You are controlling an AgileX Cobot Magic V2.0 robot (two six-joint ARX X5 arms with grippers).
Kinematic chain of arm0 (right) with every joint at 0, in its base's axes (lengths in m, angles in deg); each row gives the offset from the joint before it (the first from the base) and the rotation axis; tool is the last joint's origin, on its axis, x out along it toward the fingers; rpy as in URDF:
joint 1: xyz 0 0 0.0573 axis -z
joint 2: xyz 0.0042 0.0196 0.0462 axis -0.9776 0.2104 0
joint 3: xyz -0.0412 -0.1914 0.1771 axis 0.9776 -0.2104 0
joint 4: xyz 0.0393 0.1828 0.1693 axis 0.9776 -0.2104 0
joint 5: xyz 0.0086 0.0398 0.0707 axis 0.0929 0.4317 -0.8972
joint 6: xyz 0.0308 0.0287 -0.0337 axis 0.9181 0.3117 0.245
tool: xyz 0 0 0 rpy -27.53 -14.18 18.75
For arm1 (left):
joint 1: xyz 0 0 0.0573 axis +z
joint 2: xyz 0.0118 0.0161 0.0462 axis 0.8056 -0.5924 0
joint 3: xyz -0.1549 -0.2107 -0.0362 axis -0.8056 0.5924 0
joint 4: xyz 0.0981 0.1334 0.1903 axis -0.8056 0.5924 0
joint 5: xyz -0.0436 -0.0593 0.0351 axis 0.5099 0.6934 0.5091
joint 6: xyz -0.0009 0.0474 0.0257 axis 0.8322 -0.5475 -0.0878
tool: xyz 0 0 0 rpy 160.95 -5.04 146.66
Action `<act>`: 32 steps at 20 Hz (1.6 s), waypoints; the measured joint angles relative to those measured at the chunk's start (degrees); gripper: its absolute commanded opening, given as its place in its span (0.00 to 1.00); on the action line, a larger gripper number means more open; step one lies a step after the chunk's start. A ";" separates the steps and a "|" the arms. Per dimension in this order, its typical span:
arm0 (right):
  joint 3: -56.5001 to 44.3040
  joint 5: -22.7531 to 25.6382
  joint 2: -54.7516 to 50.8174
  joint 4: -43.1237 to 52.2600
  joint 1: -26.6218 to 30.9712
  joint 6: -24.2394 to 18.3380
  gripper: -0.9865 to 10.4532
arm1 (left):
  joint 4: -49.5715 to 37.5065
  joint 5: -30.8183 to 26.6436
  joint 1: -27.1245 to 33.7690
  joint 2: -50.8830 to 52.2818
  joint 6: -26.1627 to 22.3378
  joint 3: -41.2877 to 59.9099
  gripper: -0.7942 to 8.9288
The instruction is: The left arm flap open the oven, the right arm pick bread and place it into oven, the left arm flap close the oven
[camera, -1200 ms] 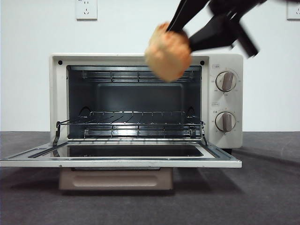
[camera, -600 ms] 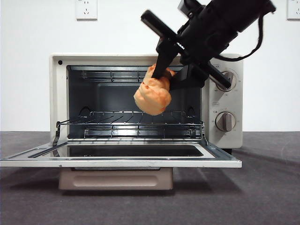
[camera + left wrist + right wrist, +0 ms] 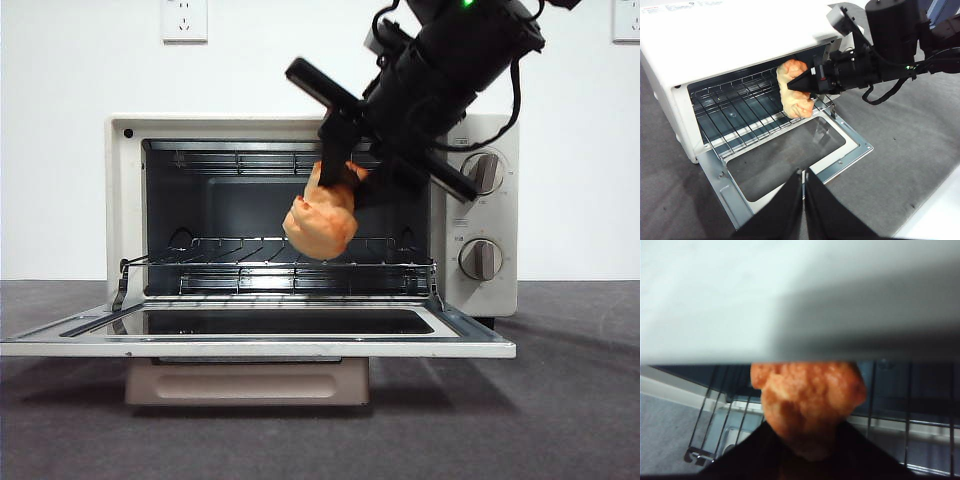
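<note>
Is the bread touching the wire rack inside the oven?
Touching. In the front view the bread, held by the right gripper, reaches down to the wire rack, with no clear gap beneath.

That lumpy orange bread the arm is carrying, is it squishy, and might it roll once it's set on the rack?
The lumpy golden-orange bread loaf probably gives a little: it bulges around the right gripper pinching it. It seems light, held by that one pinch. Its rounded shape might rock on the wire rack, though the lumps should limit rolling.

The right gripper (image 3: 345, 185) covers the upper part of the bread (image 3: 320, 225) in the front view. In the right wrist view the oven (image 3: 790, 295) top is a blurred pale band, and the jaws' tips are lost under the loaf.
</note>
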 measured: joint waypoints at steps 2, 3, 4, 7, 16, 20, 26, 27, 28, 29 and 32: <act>0.00 0.46 0.02 0.09 0.00 0.20 0.28 | 0.00 0.00 0.00 0.00 0.20 0.00 0.09; 0.00 0.87 0.02 0.17 -0.02 0.22 0.30 | -0.02 0.00 0.00 0.00 0.22 0.00 0.09; 0.02 1.22 0.02 0.13 -0.02 0.24 0.31 | 0.00 0.00 0.00 0.00 0.22 0.00 0.09; 0.00 1.57 0.02 0.13 -0.02 0.24 0.36 | 0.00 -0.02 0.00 0.00 0.35 0.00 0.09; 0.00 1.77 0.02 0.13 -0.02 0.24 0.46 | 0.92 0.00 0.00 0.00 0.96 0.00 0.09; 0.00 1.44 0.00 -0.04 -0.02 0.24 0.46 | 1.97 0.00 0.00 0.00 1.73 0.00 0.09; 0.00 0.87 -3.54 -6.97 -1.27 0.13 0.46 | 2.40 0.00 0.00 0.00 3.54 0.00 0.09; 0.00 0.57 -4.96 -8.63 -1.81 -0.09 0.46 | 2.56 0.00 0.00 -0.04 4.55 0.00 0.09; 0.00 0.22 -6.71 -10.60 -2.49 -0.55 0.46 | 2.91 0.00 0.00 -0.20 5.62 -0.02 0.09; 0.00 0.04 -8.17 -12.15 -3.15 -1.01 0.46 | 3.23 0.00 0.00 -0.46 6.47 -0.02 0.09; 0.00 -0.20 -13.94 -17.55 -5.95 -3.85 0.46 | 3.76 0.28 0.00 -2.34 8.92 -0.02 0.09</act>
